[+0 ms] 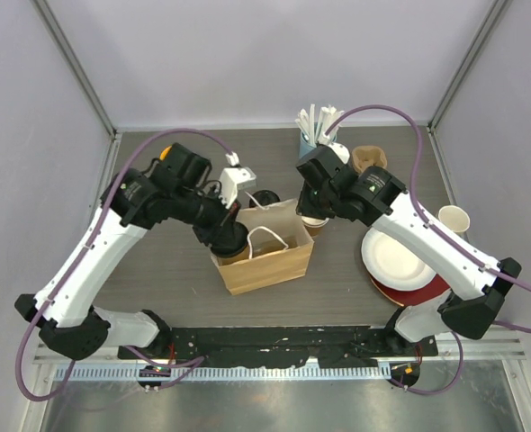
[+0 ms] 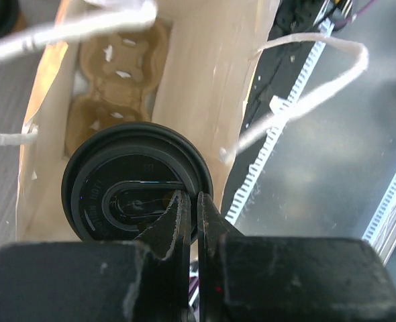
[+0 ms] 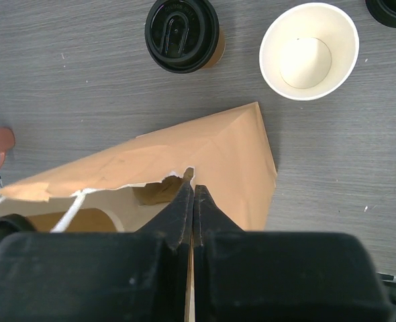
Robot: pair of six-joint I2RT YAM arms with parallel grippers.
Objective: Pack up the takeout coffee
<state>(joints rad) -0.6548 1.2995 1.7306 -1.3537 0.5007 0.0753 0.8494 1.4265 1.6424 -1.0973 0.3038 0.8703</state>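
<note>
A kraft paper bag (image 1: 274,261) stands open in the middle of the table. My left gripper (image 1: 229,236) is shut on the rim of a black-lidded coffee cup (image 1: 232,243) and holds it in the bag's left end. In the left wrist view the fingertips (image 2: 182,209) pinch the lid (image 2: 127,184) above a cardboard cup carrier (image 2: 114,74) in the bag. My right gripper (image 3: 192,186) is shut on the bag's torn top edge (image 3: 205,151) at its right end. A second lidded coffee (image 3: 182,33) stands on the table behind the bag, as the top view (image 1: 265,197) shows.
An open lidless cup (image 3: 309,50), white inside, stands beside the lidded one. A light-blue cup of straws (image 1: 312,135) is at the back. A pale yellow cup (image 1: 453,219) and stacked plates (image 1: 396,263) are on the right.
</note>
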